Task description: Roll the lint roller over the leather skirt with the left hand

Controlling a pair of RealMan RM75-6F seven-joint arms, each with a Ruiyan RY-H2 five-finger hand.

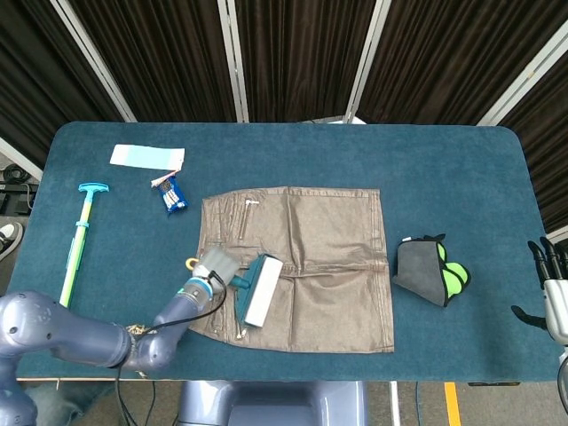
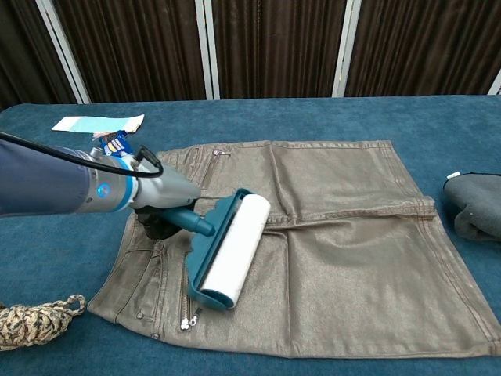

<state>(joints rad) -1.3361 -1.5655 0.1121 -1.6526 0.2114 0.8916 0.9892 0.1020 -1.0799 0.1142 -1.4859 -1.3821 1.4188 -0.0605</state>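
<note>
**Left hand rolled lint roller on skirt's left half**

The left hand (image 2: 160,205) gripped the teal handle of the teal-framed lint roller with a white drum (image 2: 228,251), fingers wrapped around it. The drum lay flat on the brown leather skirt (image 2: 329,251), on the skirt's left half, just beside a zipper near the hem. The skirt was spread flat on the blue carpeted surface (image 1: 444,177).

Near the surface's left edge lay a teal and green T-handled stick (image 1: 77,249). A small blue snack packet (image 1: 169,193) and a white and light-blue paper slip (image 1: 146,157) lay behind the skirt's left corner. A braided tan rope (image 2: 35,321) sat at the front left edge. A grey and lime-green pouch (image 1: 431,270) rested right of the skirt.

The right hand (image 1: 550,291) hung off the surface's right side, fingers apart, holding nothing.
</note>
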